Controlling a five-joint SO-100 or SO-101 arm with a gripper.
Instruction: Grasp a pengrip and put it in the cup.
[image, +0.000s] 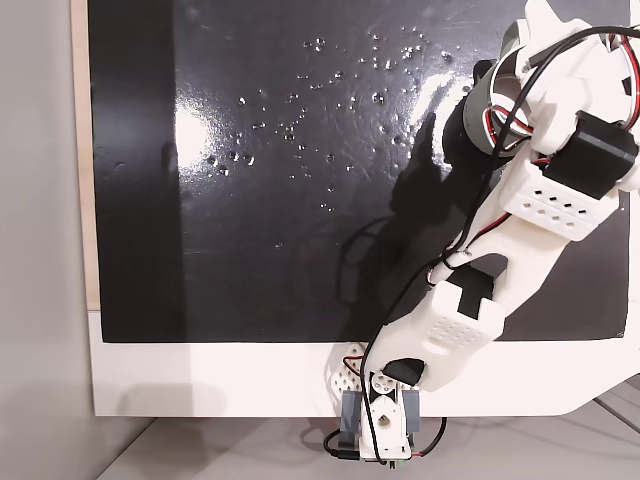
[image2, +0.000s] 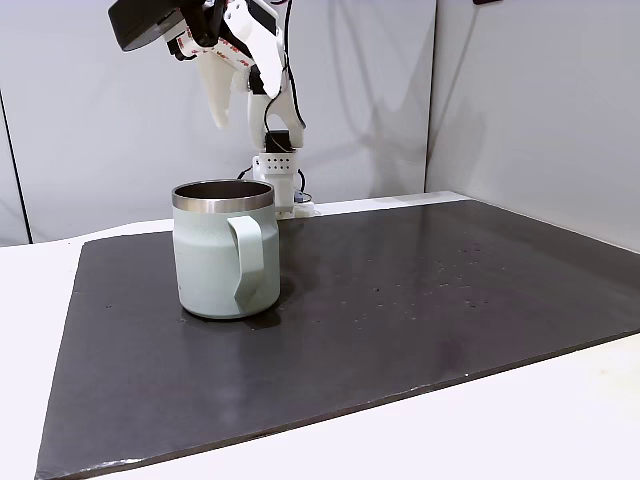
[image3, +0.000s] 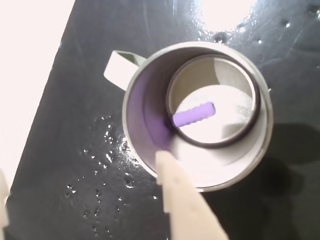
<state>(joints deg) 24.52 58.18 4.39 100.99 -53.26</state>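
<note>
The pengrip (image3: 194, 114) lies on the bottom inside the cup (image2: 222, 280), which stands upright on the black mat (image2: 420, 310) covering the desk (image2: 560, 420). The hand (image3: 82, 192) hovers above the cup, released and holding nothing.

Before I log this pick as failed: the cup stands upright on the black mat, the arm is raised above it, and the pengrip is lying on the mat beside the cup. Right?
Not quite. The pengrip is not on the mat; the wrist view shows it lying on the bottom inside the cup. The rest holds: the cup stands upright on the black mat, with the arm raised above it.
</note>
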